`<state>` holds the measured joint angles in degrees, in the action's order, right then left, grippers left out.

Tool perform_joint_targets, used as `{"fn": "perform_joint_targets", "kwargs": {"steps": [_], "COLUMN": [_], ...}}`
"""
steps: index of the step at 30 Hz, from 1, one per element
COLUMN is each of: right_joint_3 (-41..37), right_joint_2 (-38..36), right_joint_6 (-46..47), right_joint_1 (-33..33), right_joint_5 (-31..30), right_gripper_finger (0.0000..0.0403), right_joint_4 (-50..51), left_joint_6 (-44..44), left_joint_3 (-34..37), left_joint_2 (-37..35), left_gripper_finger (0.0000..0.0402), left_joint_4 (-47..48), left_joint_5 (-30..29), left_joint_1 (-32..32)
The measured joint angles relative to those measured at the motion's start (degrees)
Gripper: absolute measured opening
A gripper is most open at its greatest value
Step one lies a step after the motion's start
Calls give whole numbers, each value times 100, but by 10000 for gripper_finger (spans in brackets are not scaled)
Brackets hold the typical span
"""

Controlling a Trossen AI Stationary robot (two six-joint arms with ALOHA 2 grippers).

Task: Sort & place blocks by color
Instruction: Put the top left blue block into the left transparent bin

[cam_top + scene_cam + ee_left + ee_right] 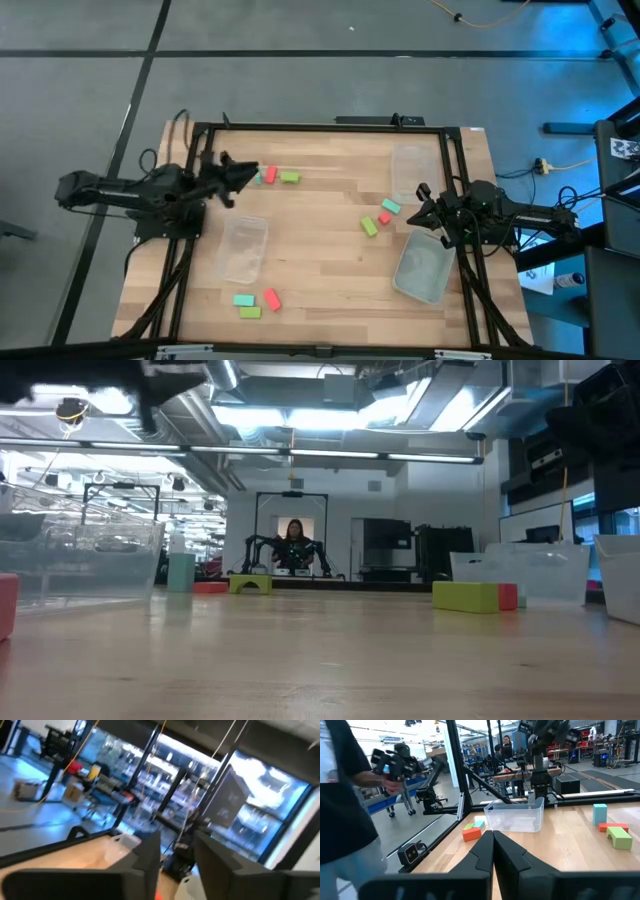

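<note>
Two grippers, neither holding a block: the left gripper [243,174] hangs over the table's far left, its jaws parted with nothing between them, while the right gripper [418,208] waits pressed shut at the right. Blocks [277,177] lie in three mixed clusters (none in the tubs [243,252]), so sorting looks unstarted. No readable writing shows.

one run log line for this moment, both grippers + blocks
left gripper: open, above far-left blocks | right gripper: shut, waiting right side | tubs: no blocks seen inside
</note>
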<state>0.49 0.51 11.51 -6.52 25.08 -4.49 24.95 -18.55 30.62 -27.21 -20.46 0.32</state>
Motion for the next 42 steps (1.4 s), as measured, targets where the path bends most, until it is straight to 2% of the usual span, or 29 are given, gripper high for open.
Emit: {"fn": "perform_joint_targets", "kwargs": {"steps": [5, 10, 13, 18, 22, 26, 30, 36, 42], "right_joint_3": [0, 0, 0, -1, -1, 0, 0, -1, 0], "right_joint_2": [0, 0, -1, -1, -1, 0, -1, 0, -2], "right_joint_6": [0, 0, 0, 0, 0, 0, 0, 0, 0], "right_joint_1": [2, 1, 2, 1, 1, 2, 1, 1, 0], "right_joint_5": [0, 1, 1, 1, 0, 2, 2, 1, 0], "right_gripper_finger": [14, 14, 14, 14, 14, 14, 14, 14, 14], "right_joint_4": [2, 2, 0, 2, 1, 2, 2, 2, 2], "left_joint_6": [169, 254, 286, 415, 767, 1344, 1797, 2917, 3803], "left_joint_3": [-1167, -2434, -3243, -4624, -5336, -5699, -5728, -5720, -5370], "left_joint_2": [1530, 2840, 3382, 4092, 4462, 4602, 4604, 4591, 4589], "left_gripper_finger": [182, 207, 209, 208, 208, 208, 208, 208, 208], "left_joint_4": [449, 1179, 2110, 4348, 5538, 6446, 7317, 8761, 8781], "left_joint_5": [15, -271, -405, -680, -873, -836, -838, -869, -1047], "left_joint_1": [277, 542, 651, 783, 966, 1091, 1104, 1083, 968]}}
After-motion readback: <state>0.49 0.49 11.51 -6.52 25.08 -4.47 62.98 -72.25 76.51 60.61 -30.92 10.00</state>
